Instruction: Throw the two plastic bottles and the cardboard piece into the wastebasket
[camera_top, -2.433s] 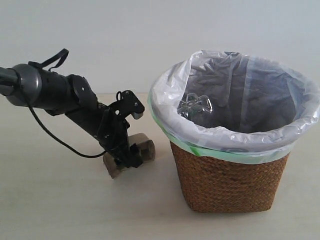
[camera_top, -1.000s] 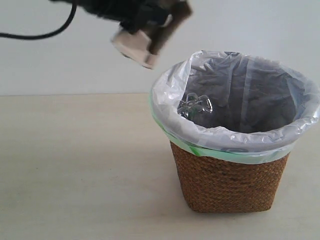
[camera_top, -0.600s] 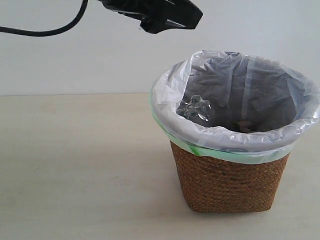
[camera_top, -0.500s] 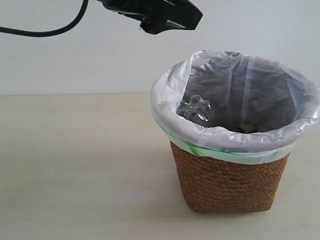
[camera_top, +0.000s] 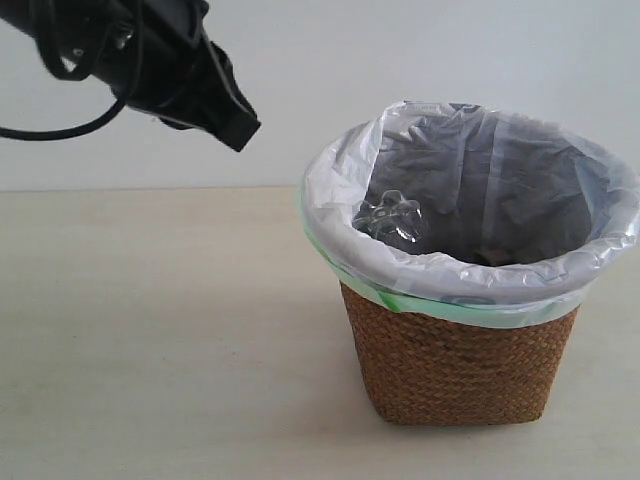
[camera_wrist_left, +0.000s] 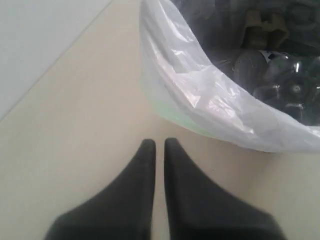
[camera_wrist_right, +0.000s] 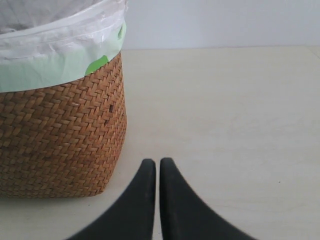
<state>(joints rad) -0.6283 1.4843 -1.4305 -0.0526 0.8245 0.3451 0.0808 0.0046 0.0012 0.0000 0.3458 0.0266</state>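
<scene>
Left tool (camera_top: 235, 125) high in the air, well left of the basket (camera_top: 460, 360) and apart from its rim; seen from its own wrist (camera_wrist_left: 156, 142), pinched to a thin slit with nothing held. Beneath it, only counter (camera_top: 150, 330).

Likely step: a clean retreat, load apparently already in. Best done by drawing off leftward at height, never dipping toward the white liner (camera_wrist_left: 200, 95), loose and easy to snag. Lower only once well apart from the wicker. No need to widen the jaws on the way.

Inside the basket: cardboard (camera_wrist_left: 265, 22) lying deep against the liner, and a clear bottle (camera_wrist_left: 292, 85) near it, closer to the rim. Second bottle: cannot tell; possibly the grey rounded shape beside the first.

Right tool (camera_wrist_right: 157, 162) well above the counter, away from the wicker wall, likewise pinched to a slit and empty. Leave parked there. Worth checking the basket for both bottles before calling the job done.
</scene>
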